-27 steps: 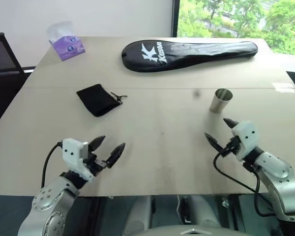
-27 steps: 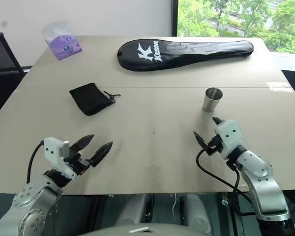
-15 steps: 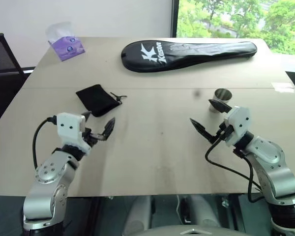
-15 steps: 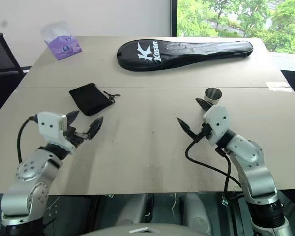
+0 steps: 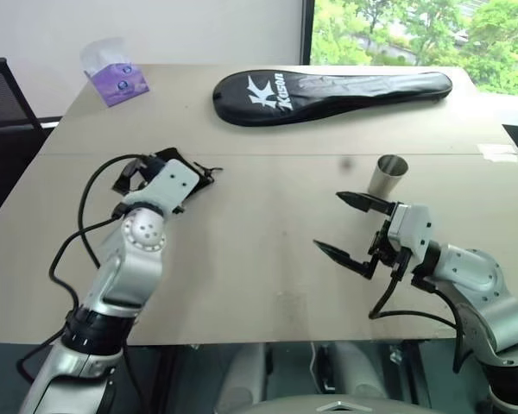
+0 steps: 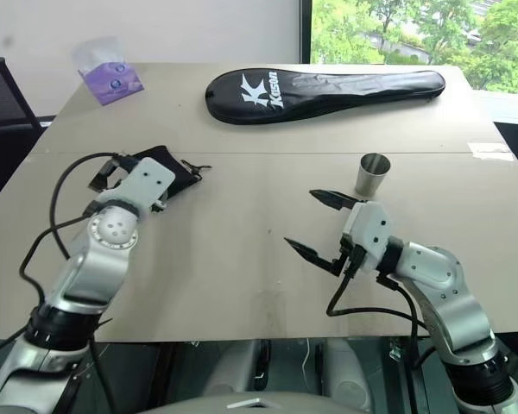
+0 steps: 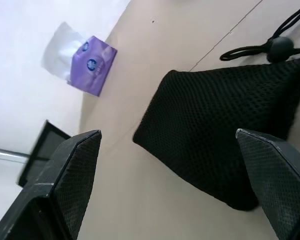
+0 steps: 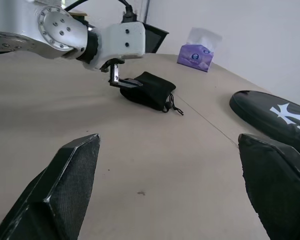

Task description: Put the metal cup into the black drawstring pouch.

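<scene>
The metal cup (image 5: pixel 387 177) stands upright on the table (image 5: pixel 268 250), right of centre. At the left lies the black drawstring pouch (image 7: pixel 225 130), flat, its cords (image 7: pixel 270 45) trailing from the mouth. My left gripper (image 7: pixel 167 132) hovers right at the pouch's near edge, open wide, with a finger on each side of it and nothing held. The left hand hides part of the pouch (image 6: pixel 180 166) in the eye views. My right gripper (image 5: pixel 328 220) is open and empty, pointing leftward, with the cup just behind its upper finger (image 5: pixel 363 201).
A long black racket cover (image 5: pixel 328 89) with white lettering lies across the far side. A purple tissue pack (image 5: pixel 114 78) sits at the far left corner, a black chair (image 5: pixel 0 95) beyond the left edge. Bare tabletop separates pouch and cup.
My left arm has swung forward and up to the pouch. My right gripper has turned to point left and come back from beside the cup. Both stayed open.
</scene>
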Robot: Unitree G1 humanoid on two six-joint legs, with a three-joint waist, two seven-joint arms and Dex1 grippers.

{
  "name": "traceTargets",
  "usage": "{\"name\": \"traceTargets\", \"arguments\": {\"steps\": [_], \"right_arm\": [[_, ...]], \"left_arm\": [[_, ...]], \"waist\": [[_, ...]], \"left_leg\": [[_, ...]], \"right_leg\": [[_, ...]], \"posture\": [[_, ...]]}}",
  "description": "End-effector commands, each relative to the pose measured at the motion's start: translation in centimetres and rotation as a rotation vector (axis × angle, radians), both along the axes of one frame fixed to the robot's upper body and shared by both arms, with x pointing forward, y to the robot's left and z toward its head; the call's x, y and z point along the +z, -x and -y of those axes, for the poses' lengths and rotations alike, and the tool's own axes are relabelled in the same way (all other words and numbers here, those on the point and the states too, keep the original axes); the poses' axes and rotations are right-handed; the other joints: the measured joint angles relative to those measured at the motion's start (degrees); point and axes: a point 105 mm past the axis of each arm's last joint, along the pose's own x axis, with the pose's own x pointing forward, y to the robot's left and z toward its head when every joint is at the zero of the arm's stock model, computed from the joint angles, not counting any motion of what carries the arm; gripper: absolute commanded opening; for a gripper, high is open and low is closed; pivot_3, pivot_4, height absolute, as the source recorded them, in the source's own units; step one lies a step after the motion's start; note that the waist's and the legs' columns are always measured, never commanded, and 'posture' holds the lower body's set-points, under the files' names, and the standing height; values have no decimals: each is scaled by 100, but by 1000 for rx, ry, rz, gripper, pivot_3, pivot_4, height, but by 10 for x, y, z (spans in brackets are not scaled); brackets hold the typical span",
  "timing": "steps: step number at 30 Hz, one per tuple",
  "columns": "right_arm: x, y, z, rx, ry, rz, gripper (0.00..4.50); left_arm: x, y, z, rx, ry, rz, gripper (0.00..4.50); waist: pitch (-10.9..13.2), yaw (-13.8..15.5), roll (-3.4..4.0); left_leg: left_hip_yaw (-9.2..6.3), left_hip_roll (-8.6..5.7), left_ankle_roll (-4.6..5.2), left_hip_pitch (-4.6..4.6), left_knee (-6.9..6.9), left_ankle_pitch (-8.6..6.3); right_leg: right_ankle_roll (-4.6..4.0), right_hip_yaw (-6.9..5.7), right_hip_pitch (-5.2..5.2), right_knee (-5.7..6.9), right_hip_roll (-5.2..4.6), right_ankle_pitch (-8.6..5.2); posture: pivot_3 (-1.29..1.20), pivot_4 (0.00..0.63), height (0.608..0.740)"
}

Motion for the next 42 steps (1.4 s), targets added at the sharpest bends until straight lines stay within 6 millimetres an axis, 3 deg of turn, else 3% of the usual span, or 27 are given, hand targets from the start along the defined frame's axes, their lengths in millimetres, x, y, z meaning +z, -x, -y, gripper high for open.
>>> {"name": "traceTargets", "arguments": {"steps": [1,5,10,28,37,42], "right_arm": [[10,7,0,-10,-4,49,4469],[9,10,5,-50,5,49,4469],[10,12,7,-83,6,51,4469],[5,13,7,-102,7,39,4469],[4,11,5,-91,6,35,4469],[4,12,7,-97,12,36,4469]], "left_arm": [[2,-10,6,-9,-23,-10,4500],[-7,-18,20,-49,-36,-69,4500],[-9,-16,21,-69,-62,-104,4500],[-4,-4,2,-1,-145,-133,4500],[-15,-9,-5,-2,-208,-144,4500],[-5,2,-9,-7,-180,-109,4500]], "waist": [[1,-2,-2],[1,3,-2],[1,-14,-2],[1,-3,-2],[1,-3,-2],[1,-20,-2]], "left_leg": [[0,0,0,0,1,0],[-2,-1,0,-2,2,0],[0,0,0,0,3,0],[-2,1,0,-3,15,0],[-2,1,0,-3,17,0],[-1,2,0,-3,20,0]], "right_leg": [[0,1,0,0,-1,0],[0,-2,-1,2,-3,0],[0,3,-2,6,-8,0],[0,1,0,10,-5,0],[0,1,0,12,-7,0],[0,3,-1,13,-11,0]], "posture": [[0,150,740],[0,150,740],[0,150,740],[0,150,740],[0,150,740],[0,150,740]]}}
